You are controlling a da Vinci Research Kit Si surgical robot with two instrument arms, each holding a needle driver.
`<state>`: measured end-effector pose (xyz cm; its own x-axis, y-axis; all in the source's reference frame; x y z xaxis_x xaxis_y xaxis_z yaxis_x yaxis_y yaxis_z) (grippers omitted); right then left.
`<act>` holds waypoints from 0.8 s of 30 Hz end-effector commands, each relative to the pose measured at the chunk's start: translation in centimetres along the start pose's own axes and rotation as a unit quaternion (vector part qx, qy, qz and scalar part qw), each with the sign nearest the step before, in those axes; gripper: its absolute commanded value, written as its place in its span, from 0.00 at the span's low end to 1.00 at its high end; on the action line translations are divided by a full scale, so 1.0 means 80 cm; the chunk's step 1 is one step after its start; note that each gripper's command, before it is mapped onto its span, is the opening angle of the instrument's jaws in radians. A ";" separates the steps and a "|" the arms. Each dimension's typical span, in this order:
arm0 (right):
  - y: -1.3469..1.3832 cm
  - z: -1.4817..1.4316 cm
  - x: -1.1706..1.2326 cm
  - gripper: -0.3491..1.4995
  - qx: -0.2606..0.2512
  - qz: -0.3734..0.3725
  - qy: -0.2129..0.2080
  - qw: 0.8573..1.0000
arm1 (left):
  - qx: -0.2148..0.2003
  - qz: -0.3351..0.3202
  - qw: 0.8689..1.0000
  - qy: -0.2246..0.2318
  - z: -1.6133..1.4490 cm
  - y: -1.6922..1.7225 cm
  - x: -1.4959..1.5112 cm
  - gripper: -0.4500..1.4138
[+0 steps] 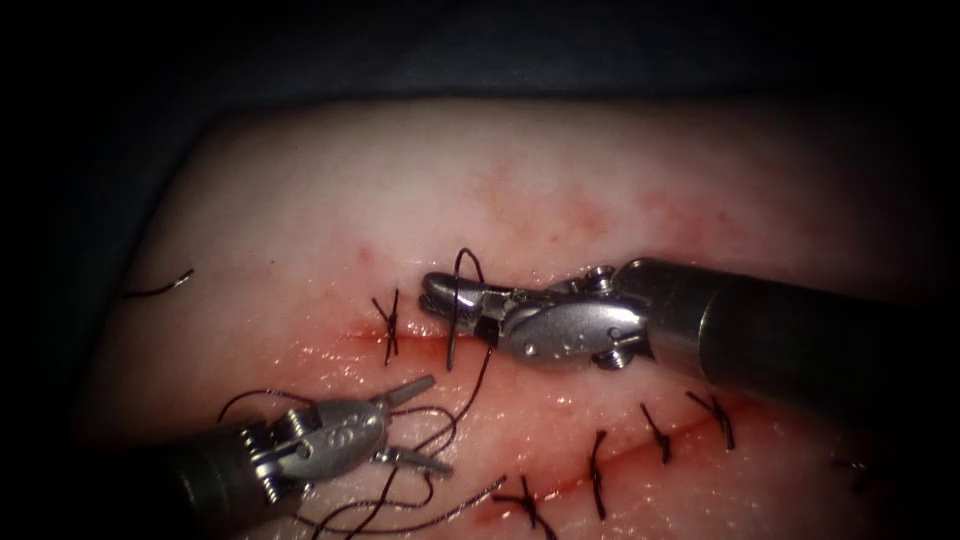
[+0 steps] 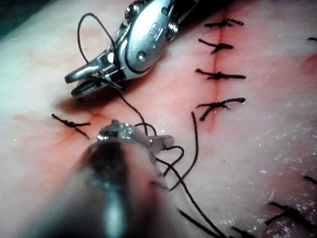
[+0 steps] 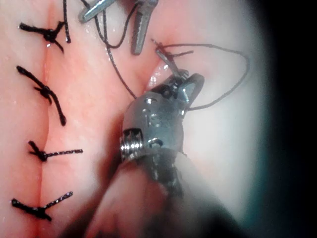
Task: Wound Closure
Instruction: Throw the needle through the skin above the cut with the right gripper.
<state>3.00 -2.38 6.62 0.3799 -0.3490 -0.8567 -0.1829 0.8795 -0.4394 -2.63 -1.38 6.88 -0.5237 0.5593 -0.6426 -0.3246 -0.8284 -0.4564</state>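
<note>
Right tool (image 1: pixel 432 292): jaws pressed together, pinching looped thread (image 1: pixel 468 262) over the cut (image 1: pixel 420 338). Left tool (image 1: pixel 425 425): jaws spread, holding nothing, amid slack thread on tissue (image 1: pixel 300 200).

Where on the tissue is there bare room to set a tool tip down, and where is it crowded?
Free: the broad bare tissue above the right pincer, up to the far edge. Crowded: thread loops around the open left pincer, and the stitches lower right.

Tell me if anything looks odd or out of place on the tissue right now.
A stray cut end of thread lies alone on the tissue, far left of the cut. Red fluid pools along the cut.
</note>
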 end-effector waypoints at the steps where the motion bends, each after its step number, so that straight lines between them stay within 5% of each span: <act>1: 0.0003 0.0015 -0.0005 0.00 -0.002 0.001 -0.001 1.000 | -0.012 0.004 1.000 0.005 -0.0002 0.0003 0.0003 0.56; 9: 0.0003 0.0017 -0.0018 0.00 -0.002 0.003 -0.009 1.000 | -0.084 0.017 0.996 0.031 -0.0075 0.0028 0.0015 0.69; 16: 0.0003 0.0014 -0.0021 0.00 -0.001 0.003 -0.013 1.000 | -0.099 0.031 0.990 0.091 -0.0118 0.0023 0.0064 0.69; 24: 0.0003 0.0010 -0.0027 0.00 0.005 0.002 -0.019 1.000 | -0.086 0.038 0.991 0.096 -0.0172 -0.0006 0.0080 0.65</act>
<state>2.89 -2.33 6.79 0.4157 -0.3308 -0.8472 -0.1761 0.8846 -0.4318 -1.79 -0.96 5.61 -0.3771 0.5039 -0.7771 -0.1441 -0.8608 -0.4882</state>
